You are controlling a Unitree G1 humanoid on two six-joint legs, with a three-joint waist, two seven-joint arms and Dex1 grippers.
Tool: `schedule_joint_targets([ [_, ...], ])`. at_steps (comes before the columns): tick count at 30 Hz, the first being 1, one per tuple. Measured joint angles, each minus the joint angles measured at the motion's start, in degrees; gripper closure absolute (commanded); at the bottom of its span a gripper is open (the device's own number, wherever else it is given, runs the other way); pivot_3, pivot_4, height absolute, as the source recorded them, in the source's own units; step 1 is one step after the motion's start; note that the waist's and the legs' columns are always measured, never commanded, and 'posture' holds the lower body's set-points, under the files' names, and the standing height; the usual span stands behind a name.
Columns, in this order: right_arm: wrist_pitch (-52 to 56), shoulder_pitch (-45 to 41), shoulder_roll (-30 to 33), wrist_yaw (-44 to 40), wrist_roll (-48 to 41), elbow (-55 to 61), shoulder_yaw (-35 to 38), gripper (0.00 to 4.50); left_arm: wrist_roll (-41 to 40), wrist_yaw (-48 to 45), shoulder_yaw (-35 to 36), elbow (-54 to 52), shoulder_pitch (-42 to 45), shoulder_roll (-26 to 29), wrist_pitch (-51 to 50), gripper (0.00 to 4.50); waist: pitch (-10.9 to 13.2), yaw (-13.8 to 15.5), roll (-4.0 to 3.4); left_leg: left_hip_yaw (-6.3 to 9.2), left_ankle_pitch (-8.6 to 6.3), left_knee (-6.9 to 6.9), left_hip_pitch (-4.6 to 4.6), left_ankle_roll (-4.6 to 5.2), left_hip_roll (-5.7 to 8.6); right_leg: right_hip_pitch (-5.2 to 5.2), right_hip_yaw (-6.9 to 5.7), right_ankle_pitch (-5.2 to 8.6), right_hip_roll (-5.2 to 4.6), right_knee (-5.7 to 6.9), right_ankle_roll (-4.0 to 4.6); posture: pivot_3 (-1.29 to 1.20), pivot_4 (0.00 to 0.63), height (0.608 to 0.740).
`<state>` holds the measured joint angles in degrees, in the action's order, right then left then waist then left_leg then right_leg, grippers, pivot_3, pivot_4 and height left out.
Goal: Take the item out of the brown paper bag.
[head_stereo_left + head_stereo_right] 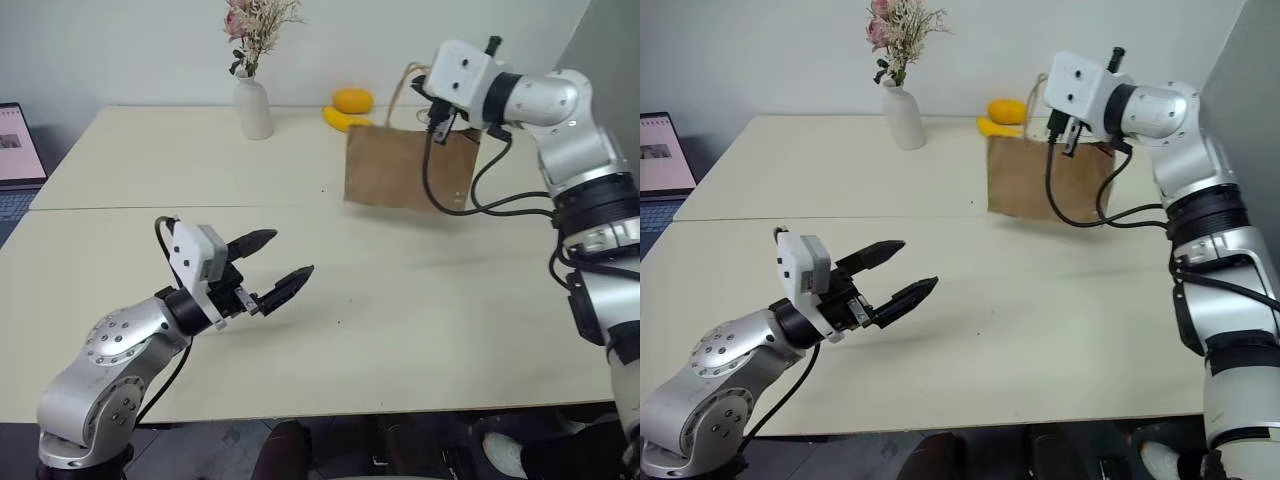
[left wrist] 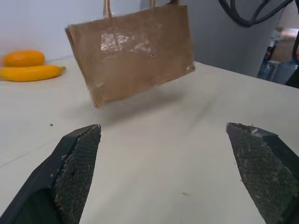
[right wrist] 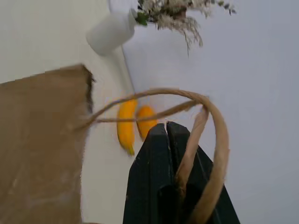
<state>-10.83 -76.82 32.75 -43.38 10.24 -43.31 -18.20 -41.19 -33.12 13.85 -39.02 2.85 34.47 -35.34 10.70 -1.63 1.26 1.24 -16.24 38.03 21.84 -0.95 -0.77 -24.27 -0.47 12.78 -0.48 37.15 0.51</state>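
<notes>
Left fingers point(image 1: 268, 268) spread and empty; right fingers point(image 3: 164, 140) pinching the lifted brown paper bag's point(image 1: 408, 168) handle, contents hidden.

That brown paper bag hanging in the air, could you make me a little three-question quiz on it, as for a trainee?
1. True or false: the crumpled brown paper bag rests flat on the pale table.
2. Which hand grips the bag's tan twisted-paper handle?
A. right hand
B. left hand
3. Fill in: the left hand's black fingers are ___.

Key:
1. False: it hangs tilted above the table, with its shadow beneath.
2. A: the right hand is shut on the handle.
3. Open, facing the bag and holding nothing.
</notes>
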Motion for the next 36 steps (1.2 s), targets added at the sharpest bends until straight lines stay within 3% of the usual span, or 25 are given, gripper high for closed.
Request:
schedule_joint_targets([
  [15,-0.03,-7.59,-17.65,2.30,1.09,-12.55,0.07,4.46,2.54,7.73,7.12,-2.46,-12.00,-3.00,3.36,0.00,0.03,0.09,-0.04,0.05,-0.01,-0.04,0.05,-0.01,0.05,-0.05,-0.06,-0.01,-0.14,0.02,0.03,0.00,0.150,0.740],
  [36,-1.28,-13.70,-22.88,5.96,4.54,-24.74,0.12,4.46,3.56,11.33,7.90,-3.85,-11.45,-3.17,4.73,0.00,0.03,0.15,-0.05,0.05,-0.01,-0.03,0.05,-0.01,0.06,-0.02,-0.09,0.00,-0.16,0.02,0.04,0.00,0.150,0.740],
])
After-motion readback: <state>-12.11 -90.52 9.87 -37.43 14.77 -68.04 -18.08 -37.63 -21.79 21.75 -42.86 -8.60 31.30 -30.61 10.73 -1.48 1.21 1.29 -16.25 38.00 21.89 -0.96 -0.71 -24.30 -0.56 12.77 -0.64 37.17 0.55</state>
